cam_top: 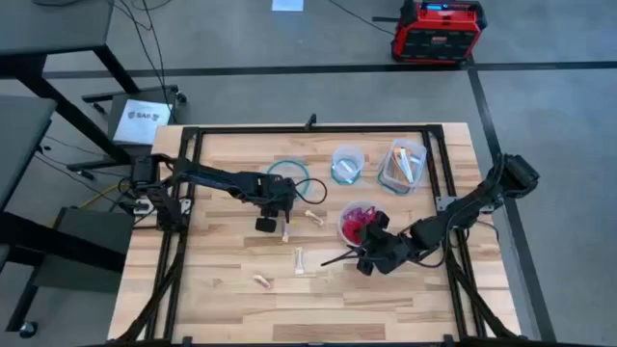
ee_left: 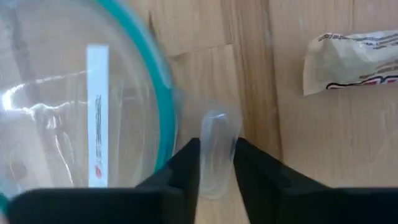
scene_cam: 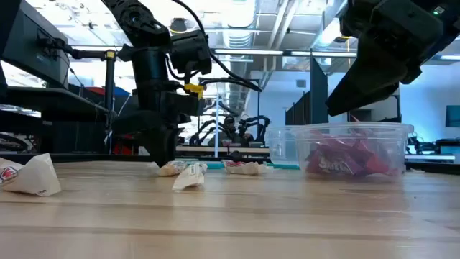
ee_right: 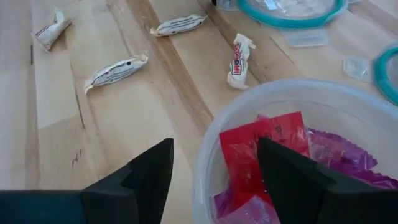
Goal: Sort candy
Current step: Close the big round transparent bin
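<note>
Pinching a small clear plastic tab in my left jaws [cam_top: 285, 231] beside the teal-rimmed clear container [cam_top: 286, 180]; my right jaws [cam_top: 364, 258] hang wide over the red-candy tub [cam_top: 359, 224].

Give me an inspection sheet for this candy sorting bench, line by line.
Surface: pale wooden slatted table in a black frame.
Job's things: red and magenta packets in a clear round tub; four pale wrapped sweets loose on the wood.
Clutter: teal-rimmed clear lid; two more clear tubs at the back.
Grippers: left tool shut on a small clear plastic tab; right tool open over the tub's rim.
Cables: black leads on the floor.
Surroundings: red-black case on the floor.
</note>
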`<state>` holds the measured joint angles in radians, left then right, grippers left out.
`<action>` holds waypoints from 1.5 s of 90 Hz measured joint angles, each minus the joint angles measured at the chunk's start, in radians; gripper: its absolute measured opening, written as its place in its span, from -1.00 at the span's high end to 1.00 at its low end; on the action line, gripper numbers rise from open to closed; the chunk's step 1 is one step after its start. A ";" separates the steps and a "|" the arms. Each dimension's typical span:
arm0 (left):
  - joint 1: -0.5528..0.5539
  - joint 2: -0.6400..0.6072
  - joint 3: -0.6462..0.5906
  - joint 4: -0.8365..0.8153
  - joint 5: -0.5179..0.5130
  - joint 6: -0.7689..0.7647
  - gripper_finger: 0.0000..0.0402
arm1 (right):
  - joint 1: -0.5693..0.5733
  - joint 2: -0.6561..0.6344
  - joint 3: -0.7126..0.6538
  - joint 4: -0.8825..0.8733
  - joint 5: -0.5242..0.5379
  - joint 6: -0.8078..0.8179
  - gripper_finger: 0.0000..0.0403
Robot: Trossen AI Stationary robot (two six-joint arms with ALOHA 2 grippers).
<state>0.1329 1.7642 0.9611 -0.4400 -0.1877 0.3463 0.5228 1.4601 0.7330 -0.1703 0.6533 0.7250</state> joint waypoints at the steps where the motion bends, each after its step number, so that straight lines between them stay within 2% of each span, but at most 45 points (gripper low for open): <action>1: 0.000 0.000 0.000 0.000 -0.002 -0.001 0.80 | 0.000 0.000 0.000 0.000 0.000 0.000 -0.07; 6: 0.002 0.003 -0.002 0.004 -0.016 -0.005 0.93 | 0.000 0.000 0.000 0.000 0.000 0.000 -0.07; 15: -0.002 0.005 0.000 0.023 -0.027 -0.018 0.99 | 0.000 0.000 0.000 -0.001 -0.001 0.000 -0.07; 57: -0.069 -0.112 0.121 -0.204 -0.024 -0.088 1.00 | 0.000 0.000 0.000 0.000 -0.001 0.000 -0.07; 72: -0.079 -0.194 0.143 -0.214 -0.028 -0.121 1.00 | 0.000 0.000 0.000 -0.001 -0.001 0.000 -0.07; 82: -0.054 -0.204 0.143 -0.210 -0.032 -0.113 1.00 | 0.000 0.000 0.000 0.000 -0.002 0.000 -0.07; 92: -0.025 -0.196 0.143 -0.198 -0.034 -0.081 0.90 | 0.000 0.000 0.000 0.000 -0.002 0.000 -0.07; 105: 0.013 -0.128 0.142 -0.186 -0.031 -0.081 0.62 | 0.000 0.000 0.000 -0.001 -0.002 0.000 -0.07; 117: 0.026 -0.049 0.142 -0.142 0.032 -0.063 0.39 | 0.000 0.000 -0.002 -0.004 -0.002 0.000 -0.07; 135: 0.026 0.053 0.145 -0.118 0.046 -0.068 0.30 | 0.000 0.000 -0.002 -0.005 -0.002 0.000 -0.07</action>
<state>0.1589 1.8167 1.1062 -0.5583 -0.1419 0.2787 0.5228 1.4601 0.7307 -0.1757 0.6510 0.7248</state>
